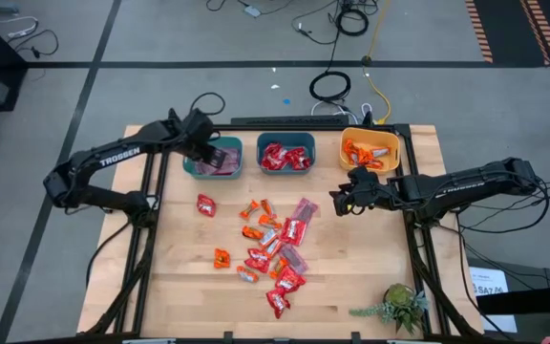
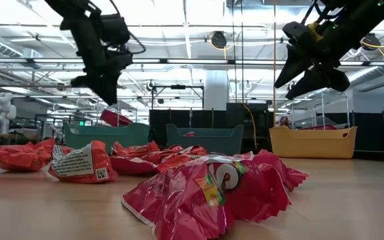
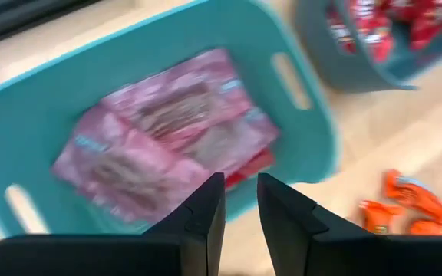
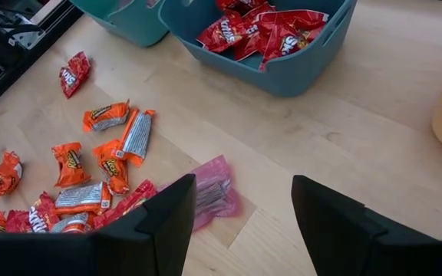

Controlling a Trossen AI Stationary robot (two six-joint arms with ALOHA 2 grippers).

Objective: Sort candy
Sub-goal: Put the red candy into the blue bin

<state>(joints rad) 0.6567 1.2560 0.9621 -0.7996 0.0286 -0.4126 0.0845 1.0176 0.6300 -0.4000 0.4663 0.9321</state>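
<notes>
The likeliest trouble lay with the loose candy (image 1: 270,250) heaped on the tabletop (image 1: 175,287): the wrappers overlapped, red over orange over pinkish-mauve, so a pinch into the pile could well lift two sweets of different colours at once and carry the wrong one to a bin. A single flat wrapper might also slide away from closing jaws instead of being caught. Near the bins, a low pass could clip a rim and shift a bin out of line.

The left gripper (image 3: 240,201) hung over the left teal bin (image 3: 298,165), which held pinkish-mauve sweets. Its jaws stood only slightly apart with nothing between them, and they touched neither the bin nor its contents.

The right gripper (image 4: 244,203) hovered above the tabletop just in front of the yellow bin (image 1: 370,150), which held orange sweets. Its jaws stood wide apart and empty, and a pinkish-mauve sweet (image 4: 213,193) lay at the edge of the heap ahead of them, apart from the fingers. The middle teal bin (image 1: 285,156) held red sweets.
</notes>
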